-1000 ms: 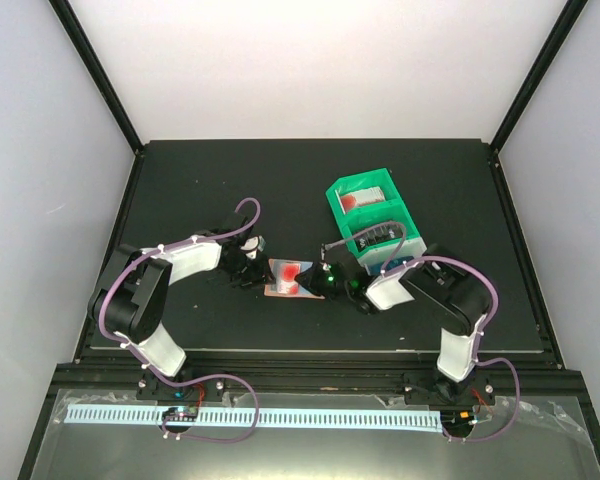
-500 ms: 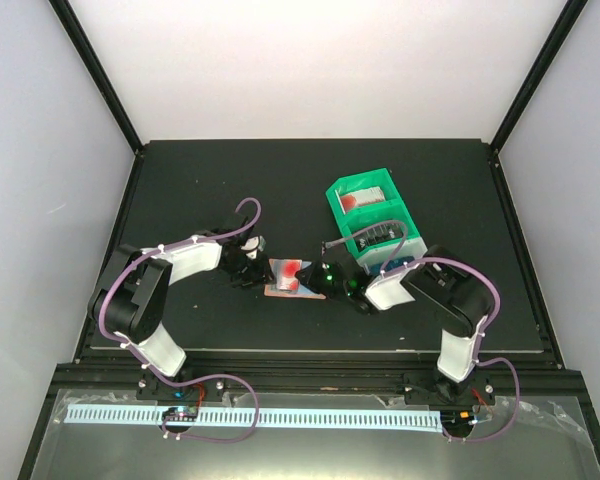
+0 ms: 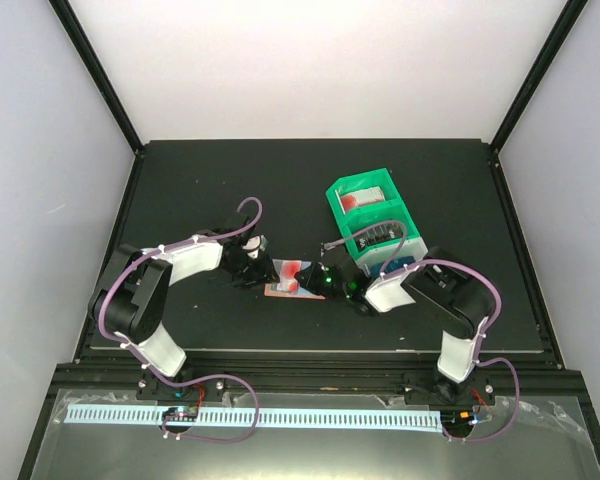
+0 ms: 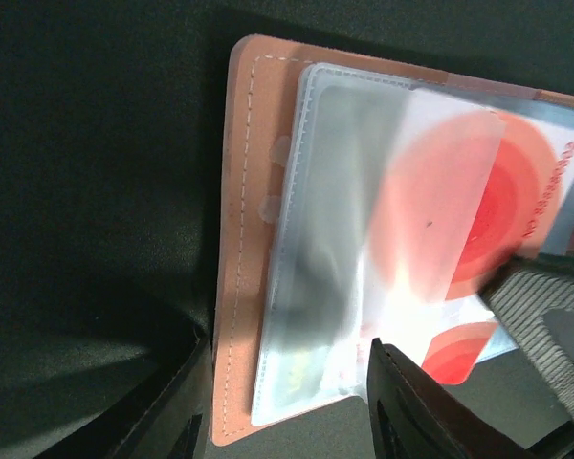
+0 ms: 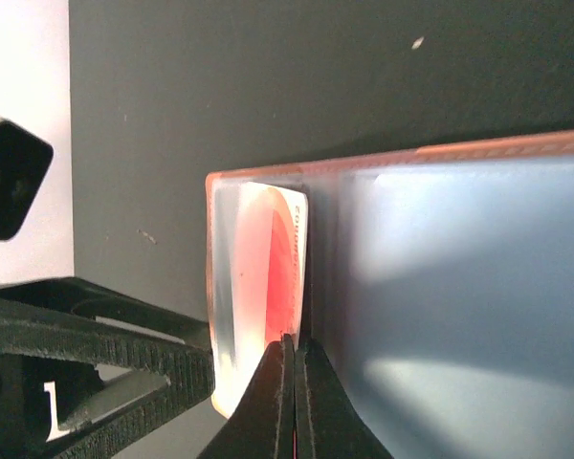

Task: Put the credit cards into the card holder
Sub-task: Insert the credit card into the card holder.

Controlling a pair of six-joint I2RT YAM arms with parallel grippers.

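The salmon card holder [image 3: 278, 290] lies open mid-table, its clear sleeves up; it also shows in the left wrist view [image 4: 239, 239] and the right wrist view [image 5: 411, 156]. A red-and-white credit card [image 4: 540, 182] sits partly inside a clear sleeve, its right end sticking out. My right gripper [image 5: 295, 349] is shut on that card's edge [image 5: 273, 258] and shows in the top view [image 3: 317, 281]. My left gripper [image 4: 287, 421] is open, its fingers straddling the holder's left edge, as the top view [image 3: 259, 268] also shows. Blue and dark cards are visible in the tray.
A green-and-white compartment tray [image 3: 380, 235] stands behind the right arm with a red card [image 3: 358, 200] in its far compartment. The right gripper's finger [image 4: 555, 316] enters the left wrist view at right. The table's raised black rim runs around the mat.
The right gripper has edged left with the card, which lies a little deeper in the sleeve. The left gripper has shifted slightly right at the holder's edge.
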